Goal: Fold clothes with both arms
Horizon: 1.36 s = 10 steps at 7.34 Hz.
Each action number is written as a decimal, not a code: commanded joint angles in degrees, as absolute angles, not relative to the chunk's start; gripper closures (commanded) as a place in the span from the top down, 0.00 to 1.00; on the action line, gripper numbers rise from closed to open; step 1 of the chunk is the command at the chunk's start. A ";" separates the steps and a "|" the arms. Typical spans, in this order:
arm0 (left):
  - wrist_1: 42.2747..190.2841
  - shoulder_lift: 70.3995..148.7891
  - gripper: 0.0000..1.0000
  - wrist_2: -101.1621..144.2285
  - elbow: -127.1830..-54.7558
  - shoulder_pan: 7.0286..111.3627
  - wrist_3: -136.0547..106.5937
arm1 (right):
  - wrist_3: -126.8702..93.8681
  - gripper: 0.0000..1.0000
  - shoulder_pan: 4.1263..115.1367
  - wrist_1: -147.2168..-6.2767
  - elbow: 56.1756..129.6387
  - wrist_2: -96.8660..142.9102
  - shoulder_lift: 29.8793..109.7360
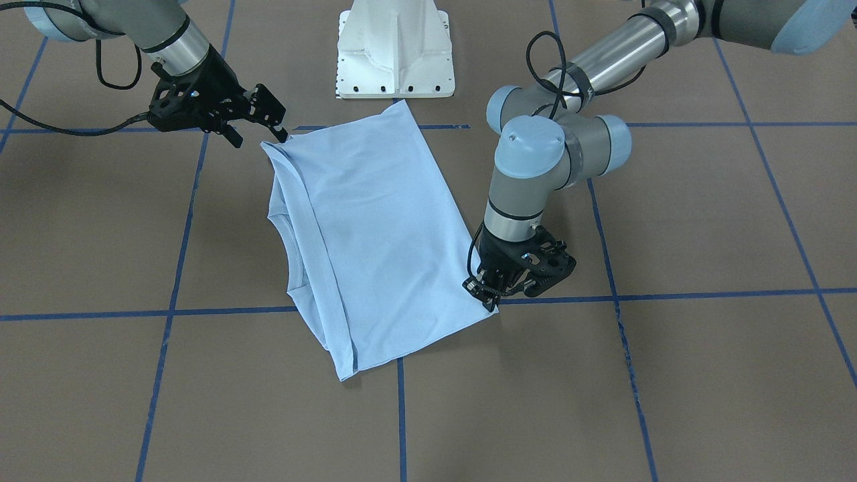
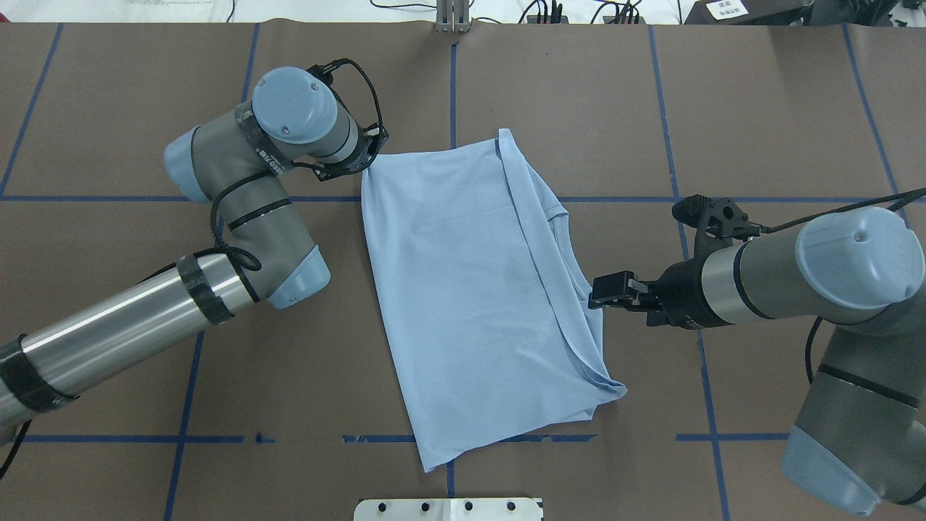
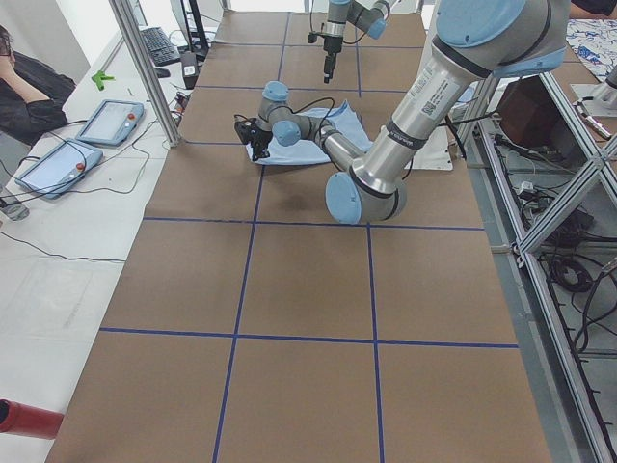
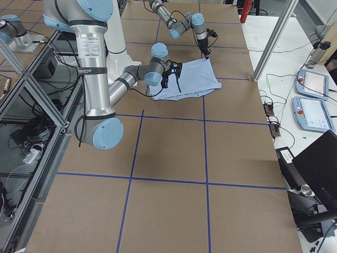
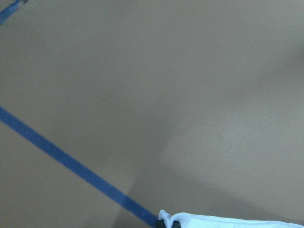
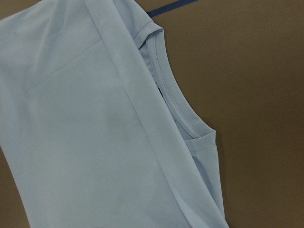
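The pale light-blue T-shirt lies folded into a long rectangle on the brown table, also in the overhead view. Its ribbed collar peeks out along one long side. The chest print is hidden. My left gripper is down at the shirt's far corner with its fingers close together on the cloth. The left wrist view shows only the cloth's edge by a fingertip. My right gripper is open and empty. It hovers above the collar side near the corner by the base, and shows in the overhead view.
The white pedestal base stands just behind the shirt. Blue tape lines cross the brown table. Tablets and a seated person are beyond the table's far side, with a metal post at its edge.
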State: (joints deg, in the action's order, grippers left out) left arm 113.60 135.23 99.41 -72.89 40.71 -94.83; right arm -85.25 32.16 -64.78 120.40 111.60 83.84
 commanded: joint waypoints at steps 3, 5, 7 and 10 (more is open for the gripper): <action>129.63 144.81 0.00 96.95 -52.32 44.03 -86.66 | -85.25 1.00 32.17 -64.69 119.71 111.45 83.76; 133.04 147.04 0.00 96.33 -48.63 42.72 -86.66 | -85.17 1.00 32.17 -64.69 119.53 110.48 83.76; 134.47 146.78 0.67 94.22 -47.64 42.63 -86.40 | -85.08 1.00 32.08 -64.78 119.36 109.78 83.76; 132.38 144.86 1.00 95.07 -51.38 45.60 -81.06 | -84.55 1.00 31.99 -64.95 115.16 106.36 80.00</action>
State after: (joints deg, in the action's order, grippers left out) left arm 133.94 146.30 93.36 -48.65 43.91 -83.71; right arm -84.79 32.07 -64.85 117.23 108.12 81.82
